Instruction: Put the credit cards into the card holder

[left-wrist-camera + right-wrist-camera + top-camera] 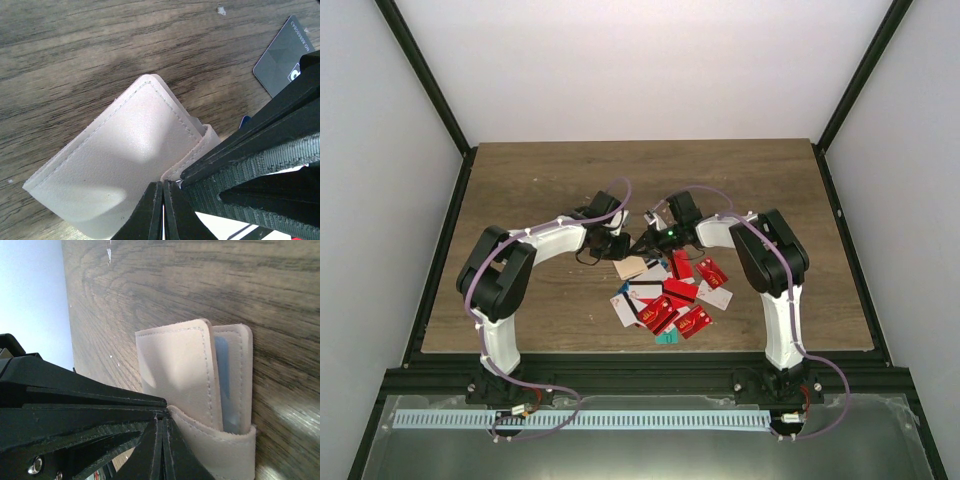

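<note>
Matt beige leather-like card holder (125,165), stitched edges; dark wood-grain table (75,50); smooth plastic credit cards (665,292).

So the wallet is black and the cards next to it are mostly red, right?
Not quite. The wallet is beige, not black; the left wrist view shows it up close. The rest is right: the cards next to it are mostly red.

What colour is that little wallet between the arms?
The card holder is pale beige with matching edge stitching; the left wrist view shows it best.
</note>
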{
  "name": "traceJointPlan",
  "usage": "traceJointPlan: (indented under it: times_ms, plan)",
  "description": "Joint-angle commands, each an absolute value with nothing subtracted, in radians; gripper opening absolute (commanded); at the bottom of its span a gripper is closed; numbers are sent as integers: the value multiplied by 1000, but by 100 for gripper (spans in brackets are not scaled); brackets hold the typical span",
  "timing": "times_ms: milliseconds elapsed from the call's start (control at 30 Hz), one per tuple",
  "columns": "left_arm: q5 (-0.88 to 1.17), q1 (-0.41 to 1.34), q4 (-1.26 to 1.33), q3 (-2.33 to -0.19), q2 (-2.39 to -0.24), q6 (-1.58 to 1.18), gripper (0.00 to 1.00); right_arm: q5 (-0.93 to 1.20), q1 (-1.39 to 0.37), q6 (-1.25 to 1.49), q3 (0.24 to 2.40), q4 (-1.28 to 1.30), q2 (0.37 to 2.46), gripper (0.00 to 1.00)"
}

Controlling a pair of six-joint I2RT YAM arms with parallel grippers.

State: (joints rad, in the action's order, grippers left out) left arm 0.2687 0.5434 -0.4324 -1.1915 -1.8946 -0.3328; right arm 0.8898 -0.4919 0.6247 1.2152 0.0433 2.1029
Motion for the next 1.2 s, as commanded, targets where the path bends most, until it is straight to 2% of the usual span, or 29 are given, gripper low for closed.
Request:
traceJointPlan:
  times_ms: [0,300,533,633,700,767,833,867,933,967,1033,1167]
  plan:
    - [294,554,-417,-1176,-1907,-320,4,778,-491,605,1211,91,2157,1]
    - [293,584,-386,-1142,-1936,-339,4,677,-498,600,1155,110,2161,1]
    - [232,584,-389,-1156,-1880,-352,4,722,-498,566,1207,122,2101,1]
    - [165,581,-423,-1192,-1820,-346,12,752,-500,540,1259,145,2043,1]
    - [124,574,-438,-1211,-1776,-339,22,752,-499,511,1295,173,1997,1]
    - [76,563,-447,-1220,-1722,-334,39,720,-495,488,1323,210,1950,10]
    - [14,546,-445,-1216,-1656,-327,55,670,-487,467,1329,232,1891,31]
    - [-27,537,-444,-1209,-1625,-324,63,638,-481,457,1328,237,1859,46]
    - [-142,517,-432,-1184,-1551,-320,80,505,-475,451,1328,261,1785,86]
    - [-180,505,-420,-1173,-1516,-317,86,430,-473,452,1321,262,1752,98]
    - [-309,476,-391,-1123,-1450,-321,94,306,-467,451,1293,243,1680,100]
    - [-501,413,-299,-1008,-1332,-326,99,40,-462,422,1178,164,1518,100]
